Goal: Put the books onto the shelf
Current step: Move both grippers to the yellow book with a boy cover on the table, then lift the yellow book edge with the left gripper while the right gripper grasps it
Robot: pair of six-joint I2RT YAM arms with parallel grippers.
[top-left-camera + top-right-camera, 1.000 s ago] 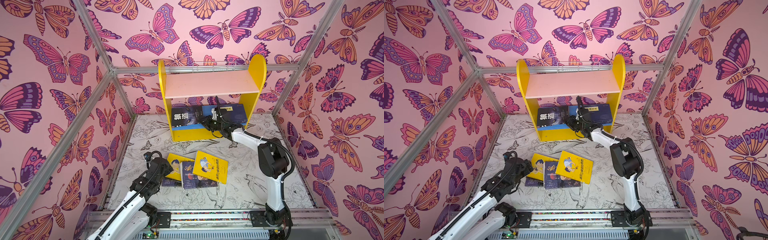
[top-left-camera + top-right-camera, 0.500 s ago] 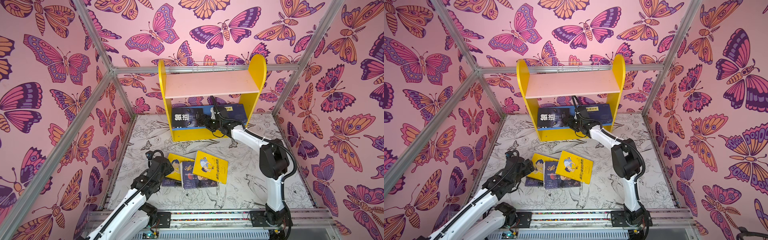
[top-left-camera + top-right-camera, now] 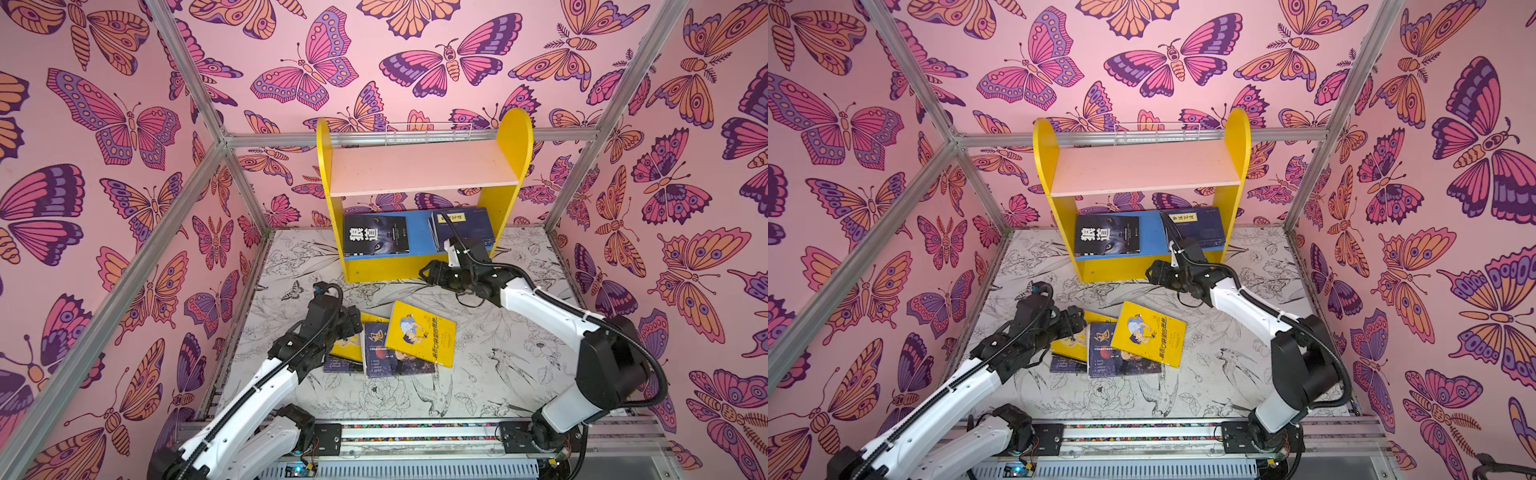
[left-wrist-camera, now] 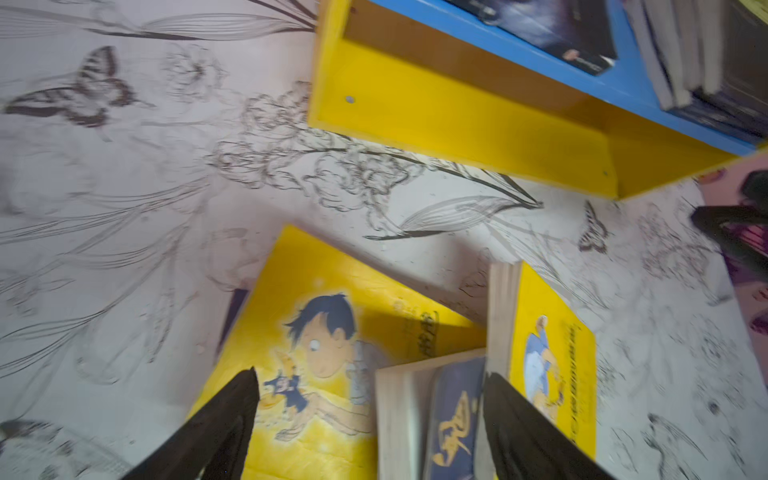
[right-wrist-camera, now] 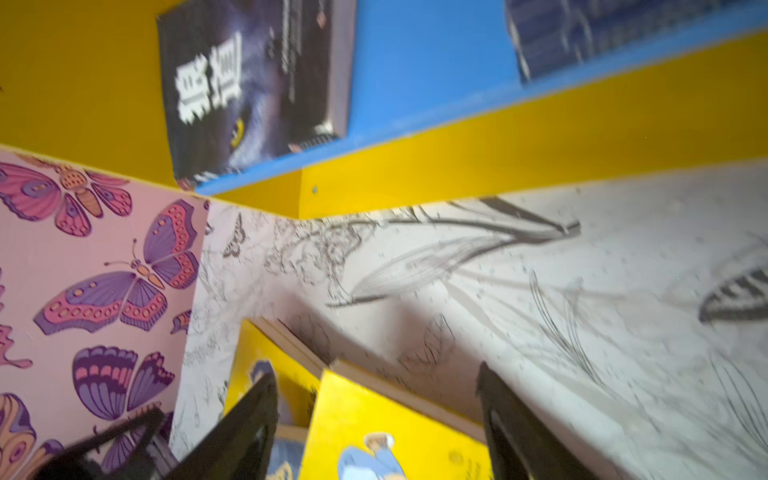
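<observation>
The yellow-sided two-tier shelf (image 3: 424,170) stands at the far edge of the line-drawing-covered table (image 3: 519,374). On its blue lower board, a black book with white characters (image 3: 376,234) lies at the left end and a navy stack (image 3: 465,226) at the right. Overlapping yellow and dark paperbacks (image 3: 419,334) lie mid-table. The left gripper (image 4: 370,374) hangs over them, fingers spread wide. The right gripper (image 3: 426,274), also spread wide and empty, hovers before the shelf.

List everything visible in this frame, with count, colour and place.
shelf: one, yellow sides, pink upper board, blue lower board; at the back wall.
black book: one, white characters; lower board, left.
navy books: stack, count unclear; lower board, right.
floor books: four visible, two yellow, two dark; overlapping on the mat.
mat: one, white with line drawings; floor.
left gripper: black, open; over the floor books.
right gripper: black, open; before the shelf's front.
</observation>
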